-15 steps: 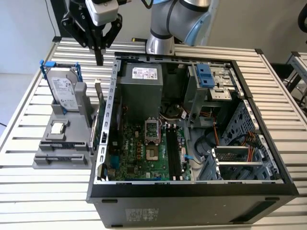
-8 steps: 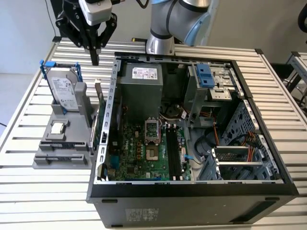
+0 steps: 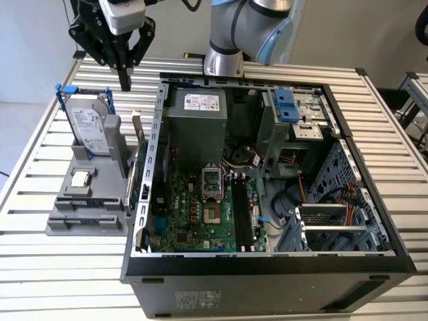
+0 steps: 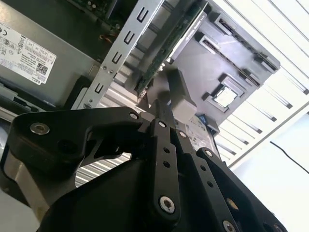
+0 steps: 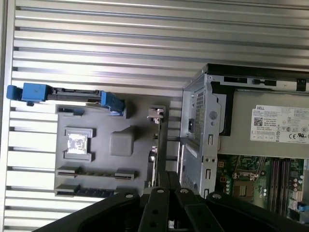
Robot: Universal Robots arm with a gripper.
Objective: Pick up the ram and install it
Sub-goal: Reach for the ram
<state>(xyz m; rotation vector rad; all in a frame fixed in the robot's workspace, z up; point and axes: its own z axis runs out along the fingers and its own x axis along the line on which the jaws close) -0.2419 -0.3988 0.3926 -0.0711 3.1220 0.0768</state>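
In the exterior view the gripper (image 3: pixel 125 81) hangs at eleven o'clock, fingers pointing down, jaws pressed together on nothing. At six o'clock from its tips, with clear air between, the expansion card stands on its long edge along the three o'clock side of the grey tray (image 3: pixel 67 227), just beside the wall of the open case (image 3: pixel 267 267). A hard drive (image 3: pixel 87 127) stands at the tray's twelve o'clock end. Tray and case sit on the slatted table (image 3: pixel 40 267). The black slots (image 3: pixel 244 210) lie inside the case, well apart from the ram. In both wrist views the ram (image 4: pixel 171 46) (image 5: pixel 157 140) shows in the tray's holders, clear of the gripper (image 4: pixel 164 108) (image 5: pixel 164 176), untouched.
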